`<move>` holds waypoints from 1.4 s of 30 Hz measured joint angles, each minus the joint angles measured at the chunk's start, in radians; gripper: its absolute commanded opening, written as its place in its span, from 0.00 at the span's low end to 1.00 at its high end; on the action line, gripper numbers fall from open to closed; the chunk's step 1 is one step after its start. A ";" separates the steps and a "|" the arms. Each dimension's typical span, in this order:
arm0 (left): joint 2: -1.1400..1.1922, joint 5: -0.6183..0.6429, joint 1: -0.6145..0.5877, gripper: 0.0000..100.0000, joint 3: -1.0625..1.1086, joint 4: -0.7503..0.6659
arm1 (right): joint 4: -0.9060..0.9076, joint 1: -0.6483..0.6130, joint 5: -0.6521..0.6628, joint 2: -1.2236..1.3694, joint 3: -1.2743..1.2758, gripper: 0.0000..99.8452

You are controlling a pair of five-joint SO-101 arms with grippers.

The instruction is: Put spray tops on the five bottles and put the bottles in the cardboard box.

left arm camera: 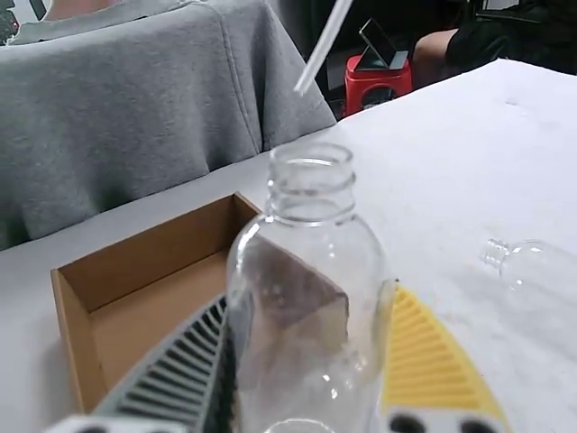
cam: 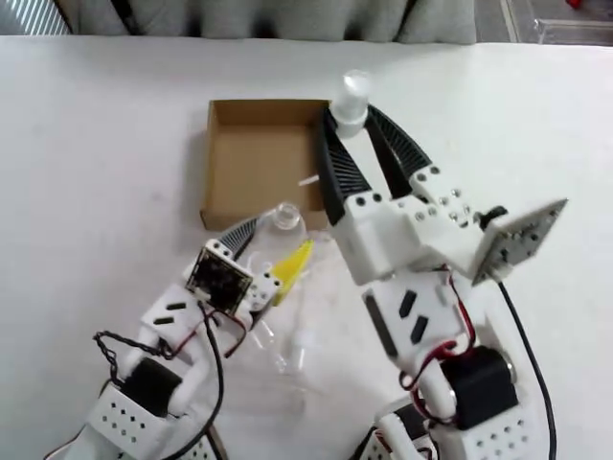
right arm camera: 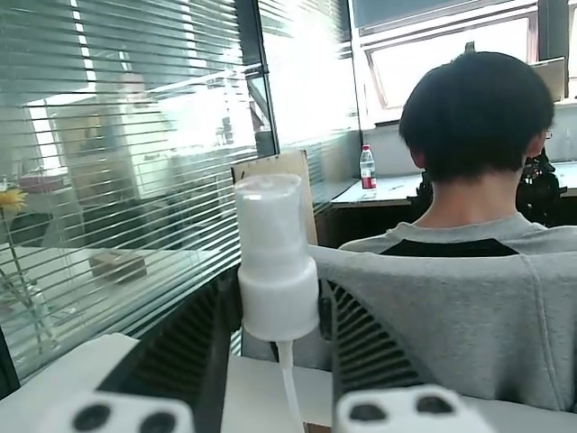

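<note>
one bottle point(left arm camera: 306, 262) in left hand point(left arm camera: 308, 302)

The white bench point(cam: 105, 134) is stretching out beneath me. Past it, slatted blinds point(right arm camera: 108, 117) are letting daylight through. A red-capped drink bottle point(right arm camera: 367, 169) is standing on a far desk point(right arm camera: 356, 193), a yellow flower point(right arm camera: 7, 198) is drooping beside the blinds, and a red plastic object point(left arm camera: 379, 81) is sitting beyond my bench's edge.

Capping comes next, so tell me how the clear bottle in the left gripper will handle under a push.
The clear bottle looks empty, so it is probably light. Its smooth round wall may slip or twist in the left gripper. Held by the body, its open neck could tilt if pressed off-centre.
</note>
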 measured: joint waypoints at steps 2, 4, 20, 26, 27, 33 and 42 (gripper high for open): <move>0.000 0.000 0.000 0.11 0.000 0.002 | 0.000 0.002 0.000 -0.014 0.000 0.02; 0.000 0.000 0.000 0.11 0.000 0.006 | 0.000 -0.008 0.000 -0.021 0.000 0.02; 0.000 0.000 0.000 0.11 0.000 0.048 | 0.135 -0.081 0.000 -0.025 0.000 0.02; 0.000 0.000 0.000 0.11 0.000 0.048 | 0.167 -0.081 0.000 -0.023 0.000 0.02; 0.000 0.000 0.000 0.11 0.000 0.048 | 0.167 -0.081 0.000 -0.023 0.000 0.02; 0.000 0.000 0.002 0.11 0.000 0.048 | 0.107 -0.091 0.000 -0.023 0.112 0.02; 0.000 0.000 0.003 0.11 0.000 0.048 | 0.146 -0.187 0.002 -0.023 0.158 0.20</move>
